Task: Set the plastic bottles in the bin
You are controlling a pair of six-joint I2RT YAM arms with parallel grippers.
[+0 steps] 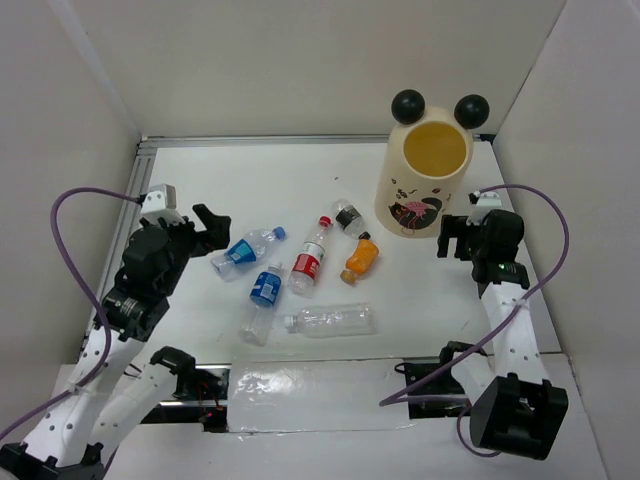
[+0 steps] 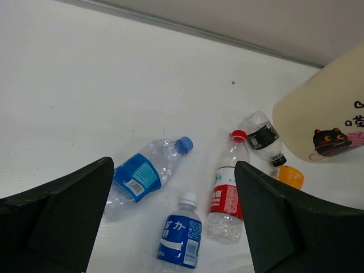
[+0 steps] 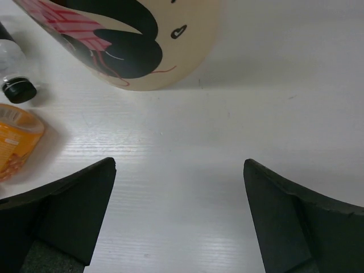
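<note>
Six plastic bottles overhead, only five past the released left claw (right claw, likewise released, beside the bin).

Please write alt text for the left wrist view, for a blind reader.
Five plastic bottles lie on a white table beyond the open jaws of the left gripper: two blue-labelled, one red-labelled, one dark-labelled, one orange. The cream bin stands at right.

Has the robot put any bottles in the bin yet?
Not yet. All six bottles lie on the table, and none shows inside the bin. Both the left gripper and right gripper are open and empty, so all six are left.
</note>
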